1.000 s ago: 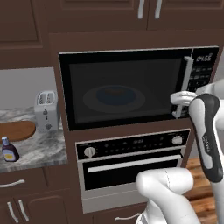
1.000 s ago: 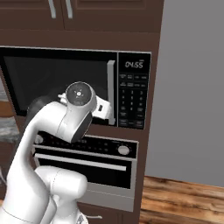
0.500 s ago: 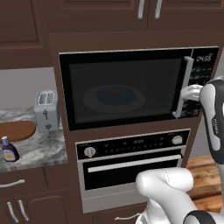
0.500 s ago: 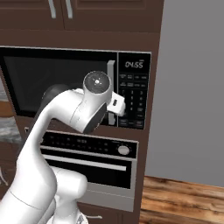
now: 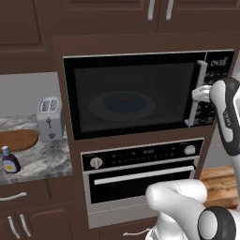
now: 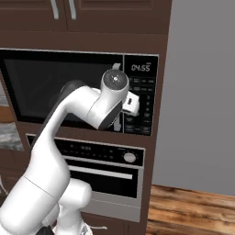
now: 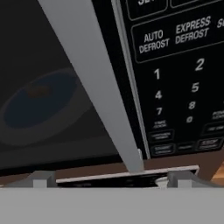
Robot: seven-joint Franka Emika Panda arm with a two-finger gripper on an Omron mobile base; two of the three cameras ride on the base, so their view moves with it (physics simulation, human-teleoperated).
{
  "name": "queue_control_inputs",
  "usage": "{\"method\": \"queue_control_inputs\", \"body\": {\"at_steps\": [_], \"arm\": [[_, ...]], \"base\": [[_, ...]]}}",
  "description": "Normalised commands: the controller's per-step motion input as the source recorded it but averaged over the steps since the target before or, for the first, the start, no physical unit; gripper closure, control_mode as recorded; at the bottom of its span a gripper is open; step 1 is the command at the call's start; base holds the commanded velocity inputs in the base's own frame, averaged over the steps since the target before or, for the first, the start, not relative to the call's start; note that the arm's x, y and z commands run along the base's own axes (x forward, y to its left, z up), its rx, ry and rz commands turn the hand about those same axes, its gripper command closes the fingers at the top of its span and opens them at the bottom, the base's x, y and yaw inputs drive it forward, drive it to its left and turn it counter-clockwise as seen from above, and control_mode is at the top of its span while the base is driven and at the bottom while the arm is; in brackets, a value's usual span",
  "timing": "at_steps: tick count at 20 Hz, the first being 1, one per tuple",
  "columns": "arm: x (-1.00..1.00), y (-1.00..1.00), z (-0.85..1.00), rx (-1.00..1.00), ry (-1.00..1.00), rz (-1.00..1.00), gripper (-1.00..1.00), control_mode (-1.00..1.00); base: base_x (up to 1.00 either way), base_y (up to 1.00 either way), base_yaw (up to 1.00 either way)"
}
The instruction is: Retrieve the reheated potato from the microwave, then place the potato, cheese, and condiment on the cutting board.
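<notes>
The tool (image 5: 200, 93) is spread wide and holds nothing; it sits at the grey handle (image 7: 98, 92) of the microwave (image 5: 136, 96), whose door is shut. The handle runs up between the fingers (image 7: 40, 179). Behind the dark glass the potato (image 5: 123, 98) lies on a blue plate (image 5: 124, 103). The condiment (image 5: 9, 160) stands on the worktop (image 5: 42, 159), near the cutting board (image 5: 16, 139).

The microwave (image 5: 136, 98) is shut, its grey handle upright beside the keypad. Behind its dark glass the potato (image 5: 123, 98) lies dim on a blue plate. At 9 o'clock, the cutting board (image 5: 18, 139) lies flat on the table, the condiment (image 5: 9, 160) upright just beside it.
</notes>
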Motion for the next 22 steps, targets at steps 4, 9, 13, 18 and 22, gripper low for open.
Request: {"method": "queue_control_inputs", "body": {"at_steps": [4, 9, 13, 18, 22], "arm": [[0.42, -0.04, -0.08, 0.00, 0.00, 0.03, -1.00, -1.00], [0.40, 0.01, -0.15, 0.00, -0.02, 0.01, -1.00, -1.00], [0.39, -0.01, -0.19, 0.00, -0.02, 0.03, -1.00, -1.00], [0.38, -0.01, -0.19, 0.00, -0.01, 0.04, -1.00, -1.00], [0.36, 0.03, -0.18, 0.00, -0.01, 0.02, -1.00, -1.00]], "base": [[0.00, 0.00, 0.00], [0.00, 0.00, 0.00], [0.00, 0.00, 0.00], [0.00, 0.00, 0.00], [0.00, 0.00, 0.00]]}}
